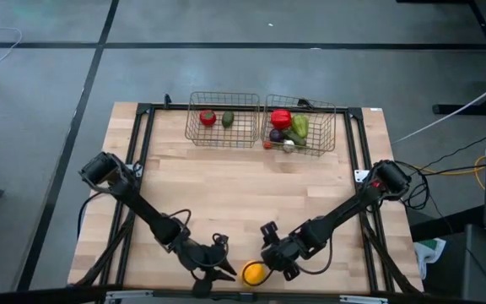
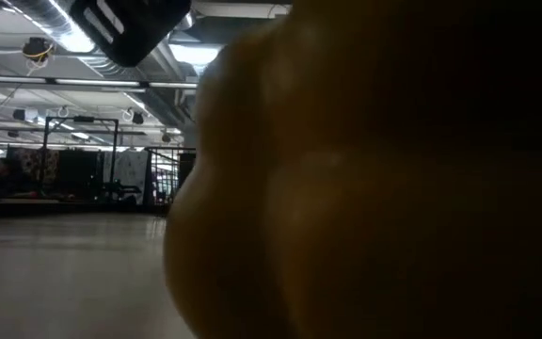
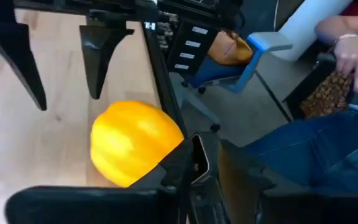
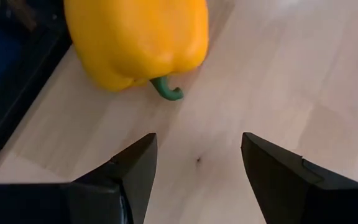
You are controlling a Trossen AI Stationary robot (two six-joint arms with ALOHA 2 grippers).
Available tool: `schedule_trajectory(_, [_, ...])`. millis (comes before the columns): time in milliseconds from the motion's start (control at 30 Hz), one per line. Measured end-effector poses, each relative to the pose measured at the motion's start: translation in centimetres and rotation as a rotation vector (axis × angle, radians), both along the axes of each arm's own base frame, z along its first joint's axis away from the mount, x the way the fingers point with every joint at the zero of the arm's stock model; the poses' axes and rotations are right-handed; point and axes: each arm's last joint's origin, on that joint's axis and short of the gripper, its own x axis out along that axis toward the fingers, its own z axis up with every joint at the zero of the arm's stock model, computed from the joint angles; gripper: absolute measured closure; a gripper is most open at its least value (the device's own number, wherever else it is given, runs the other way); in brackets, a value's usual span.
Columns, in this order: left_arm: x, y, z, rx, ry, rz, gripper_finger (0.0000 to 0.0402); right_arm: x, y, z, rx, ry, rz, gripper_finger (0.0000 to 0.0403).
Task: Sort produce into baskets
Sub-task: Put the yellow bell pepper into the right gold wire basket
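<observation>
A yellow pepper (image 1: pixel 254 272) lies on its side at the table's near edge, its green stem (image 4: pixel 165 89) toward my right gripper. It fills most of the low view (image 2: pixel 365 188). My right gripper (image 4: pixel 197 143) stands open just right of it (image 1: pixel 272 262), with nothing between its fingers. My left gripper (image 1: pixel 229 272) is slightly open, close to the pepper's left side (image 3: pixel 207 155). Two wire baskets stand at the far edge. The left one (image 1: pixel 194 127) holds a red tomato (image 1: pixel 207 118) and a green piece (image 1: pixel 228 120). The right one (image 1: pixel 334 127) holds a red pepper (image 1: pixel 281 118), green pieces (image 1: pixel 299 127) and a purple ball (image 1: pixel 275 135). My left gripper is above and to the left of the yellow pepper, coming from the table's left. The outer side of one finger (image 3: pixel 179 165) is near it. The pepper rests on the table.
Black frame rails (image 1: pixel 146 135) run along the table's edges, and one (image 3: pixel 166 81) passes close in front of the pepper. Beyond the near edge sits a person, with a hand (image 3: pixel 353 56) and legs in jeans (image 3: pixel 328 155) showing, next to a blue chair (image 3: pixel 253 56).
</observation>
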Motion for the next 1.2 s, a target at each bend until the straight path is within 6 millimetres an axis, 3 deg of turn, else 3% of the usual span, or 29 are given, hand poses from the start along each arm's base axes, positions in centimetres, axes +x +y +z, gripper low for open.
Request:
schedule_trajectory(500, [3.0, -2.4, -2.9, -0.048, 0.003, -0.012, 0.0377, 0.2, 0.3, -2.2, 0.102, -0.079, 0.03, 0.0169])
schedule_trajectory(700, [3.0, -2.4, -3.1, -0.038, 0.032, -0.007, 0.0396, 0.7, 0.7, -3.6, 0.11, -0.09, 0.03, 0.0169])
schedule_trajectory(1200, [3.3, -1.5, -4.9, -0.008, 0.137, 0.058, 0.0396, 1.0, 1.0, -3.4, 0.177, -0.094, 0.027, 0.0169])
